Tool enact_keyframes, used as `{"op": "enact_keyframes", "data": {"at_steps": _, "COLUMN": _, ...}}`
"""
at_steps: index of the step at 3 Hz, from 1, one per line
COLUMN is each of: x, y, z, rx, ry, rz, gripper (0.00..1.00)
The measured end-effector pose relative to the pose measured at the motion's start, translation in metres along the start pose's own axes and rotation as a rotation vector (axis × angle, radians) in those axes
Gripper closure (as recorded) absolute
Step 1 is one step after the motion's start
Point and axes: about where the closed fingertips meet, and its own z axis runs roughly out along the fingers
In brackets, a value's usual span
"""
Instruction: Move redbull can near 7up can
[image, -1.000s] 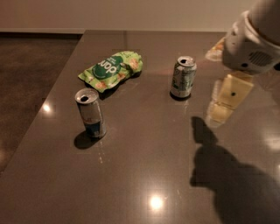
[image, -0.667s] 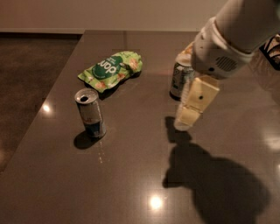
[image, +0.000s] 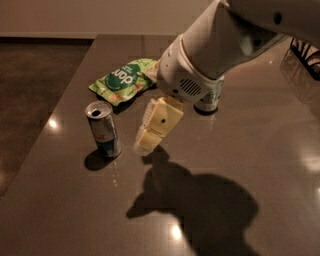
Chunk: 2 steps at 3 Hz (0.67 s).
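The redbull can (image: 103, 129) is slim and silver with a blue lower band. It stands upright on the dark table (image: 240, 150), left of centre. My gripper (image: 149, 136) hangs just to its right, a small gap away, pointing down and left above the table. The 7up can (image: 208, 101) stands further right and back. Only its lower part shows, because my arm's white wrist housing (image: 187, 80) covers the rest.
A green snack bag (image: 122, 80) lies behind the redbull can, toward the table's far left. The table's left edge (image: 45, 135) runs close to the redbull can, with dark floor beyond. A dark wire object (image: 306, 54) sits at the far right.
My arm has swung left across the table. The gripper went from beside the 7up can to just right of the redbull can. The arm now covers most of the 7up can.
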Motion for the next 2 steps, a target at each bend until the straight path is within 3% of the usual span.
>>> {"op": "enact_keyframes", "data": {"at_steps": 1, "x": -0.031, "y": 0.004, "z": 0.032, "rx": -0.024, "ry": -0.058, "rz": -0.015, "gripper": 0.0}}
{"op": "enact_keyframes", "data": {"at_steps": 2, "x": -0.045, "y": 0.008, "z": 0.061, "rx": -0.059, "ry": -0.071, "rz": -0.021, "gripper": 0.0}}
